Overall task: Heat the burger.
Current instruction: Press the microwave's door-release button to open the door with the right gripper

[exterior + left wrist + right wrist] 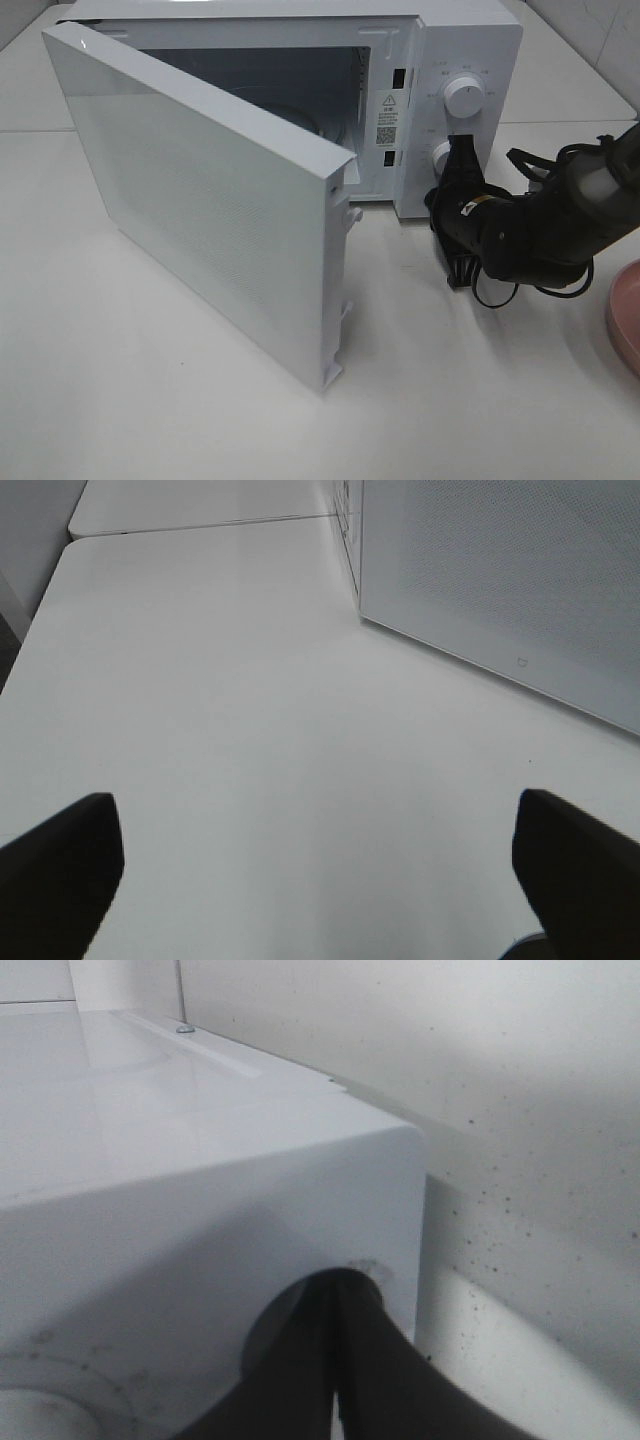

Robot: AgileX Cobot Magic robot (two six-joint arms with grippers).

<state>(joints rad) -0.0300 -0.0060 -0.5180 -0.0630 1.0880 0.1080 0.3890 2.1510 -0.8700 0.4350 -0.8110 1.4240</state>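
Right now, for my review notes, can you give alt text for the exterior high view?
A white microwave stands with its door partly open; the right arm's black claw, shut, is at the lower knob of its control panel. A pink plate shows only its edge at the far right.

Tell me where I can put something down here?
The table left of the open microwave door is bare, and so is the front patch between door and pink plate. It's crowded by the knobs, where the right hand sits.
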